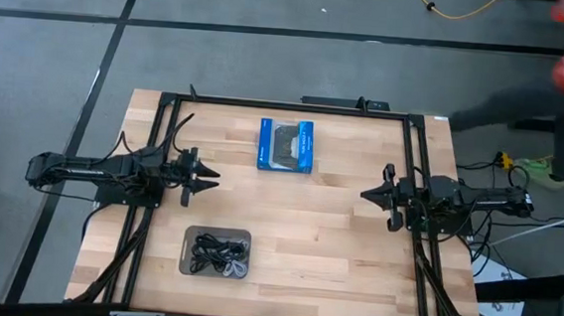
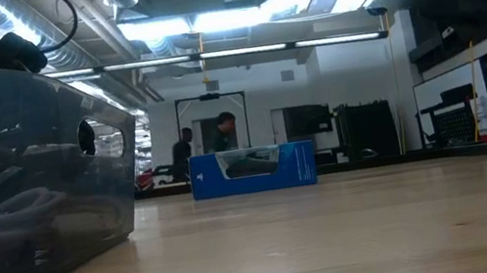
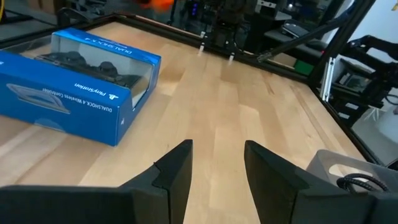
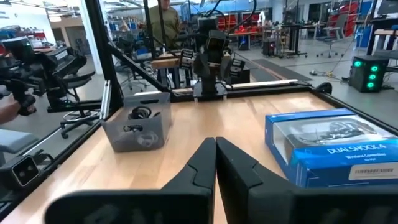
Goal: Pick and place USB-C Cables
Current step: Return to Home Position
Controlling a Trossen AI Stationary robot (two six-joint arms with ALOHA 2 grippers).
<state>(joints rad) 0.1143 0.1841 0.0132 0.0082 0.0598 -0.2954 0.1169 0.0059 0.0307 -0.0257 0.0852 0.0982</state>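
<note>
Black USB-C cables (image 1: 217,255) lie inside the grey bin (image 1: 187,233), so I think the putting-away is done and the job now is parking both arms at home. Near the bin's far left corner hangs the left gripper (image 1: 213,178), fingers a little apart, and well off to the bin's right is the right gripper (image 1: 364,194), fingers pressed together. Beyond the bin sits a blue box (image 1: 287,144), not in anyone's way.
</note>
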